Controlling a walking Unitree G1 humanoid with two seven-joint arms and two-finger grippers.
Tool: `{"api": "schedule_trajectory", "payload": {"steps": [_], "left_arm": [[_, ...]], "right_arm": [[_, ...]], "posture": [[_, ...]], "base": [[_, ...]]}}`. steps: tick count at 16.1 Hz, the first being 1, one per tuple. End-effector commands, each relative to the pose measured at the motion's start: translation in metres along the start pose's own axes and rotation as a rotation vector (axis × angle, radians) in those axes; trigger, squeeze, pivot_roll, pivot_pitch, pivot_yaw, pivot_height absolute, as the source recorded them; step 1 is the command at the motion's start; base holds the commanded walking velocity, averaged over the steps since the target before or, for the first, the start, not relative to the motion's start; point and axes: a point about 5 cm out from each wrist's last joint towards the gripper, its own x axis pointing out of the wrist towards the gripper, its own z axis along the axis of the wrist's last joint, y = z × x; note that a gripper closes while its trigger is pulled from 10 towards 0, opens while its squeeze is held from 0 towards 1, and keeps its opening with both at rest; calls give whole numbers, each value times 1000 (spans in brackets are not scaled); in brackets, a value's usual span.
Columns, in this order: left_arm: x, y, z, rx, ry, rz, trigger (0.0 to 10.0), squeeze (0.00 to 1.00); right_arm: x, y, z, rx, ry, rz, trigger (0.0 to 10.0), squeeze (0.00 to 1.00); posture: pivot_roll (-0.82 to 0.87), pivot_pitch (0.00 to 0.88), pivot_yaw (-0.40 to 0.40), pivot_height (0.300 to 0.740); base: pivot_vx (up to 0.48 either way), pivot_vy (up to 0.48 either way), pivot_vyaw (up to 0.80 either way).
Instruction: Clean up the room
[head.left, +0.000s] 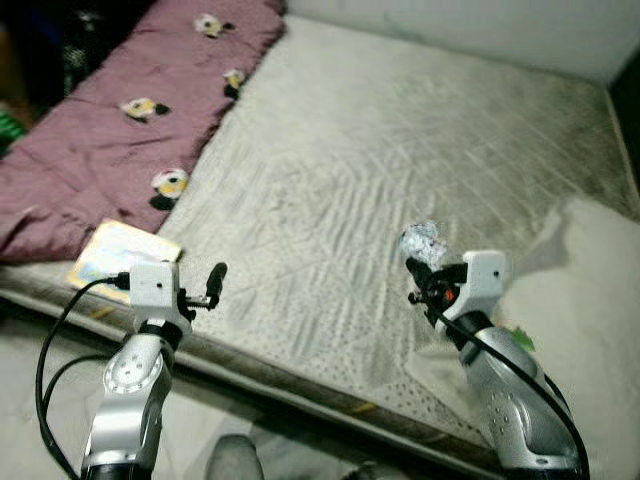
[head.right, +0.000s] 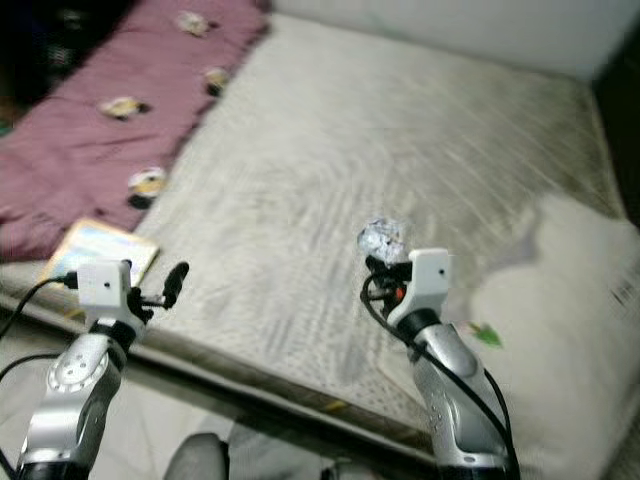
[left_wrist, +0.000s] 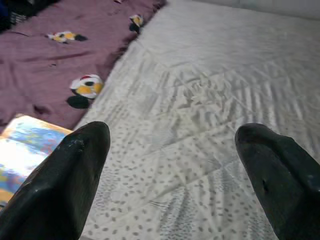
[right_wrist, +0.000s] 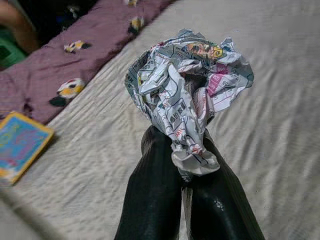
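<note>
Crumpled paper ball (right_wrist: 187, 90) pinched in right pincer (right_wrist: 187, 170) above the bed (head.left: 400, 130).

Held up over the bed's near part, close to its front edge, fingers pressed together on the paper's lower tail. Left pincer (left_wrist: 175, 175) spread wide, hanging over the bed's front edge, gripping nothing. Purple blanket (head.left: 120, 130) with small yellow-and-black figures draped along the bed's left side. Colourful book (head.left: 120, 255) lying flat on the bed's near-left corner, just beside the blanket. White pillow (head.left: 590, 300) at the bed's right side.
</note>
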Motion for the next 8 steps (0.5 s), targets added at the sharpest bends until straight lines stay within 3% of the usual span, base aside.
{"api": "schedule_trajectory", "payload": {"steps": [1, 4, 8], "left_arm": [[2, 0, 0, 5, -2, -7, 10000, 0], [3, 3, 3, 8, -18, 7, 10000, 0], [4, 2, 9, -12, -43, 12, 10000, 0]], "right_arm": [[-9, -4, -3, 10, 32, -31, 10000, 0], [-13, 2, -11, 24, 39, -46, 10000, 0], [-18, -4, -10, 102, -4, -164, 10000, 0]], "posture": [[-33, 57, -40, 740], [-18, 62, -57, 740], [-36, 81, -41, 740]], "base": [[0, 0, 0], [0, 0, -158], [0, 61, -800]]}}
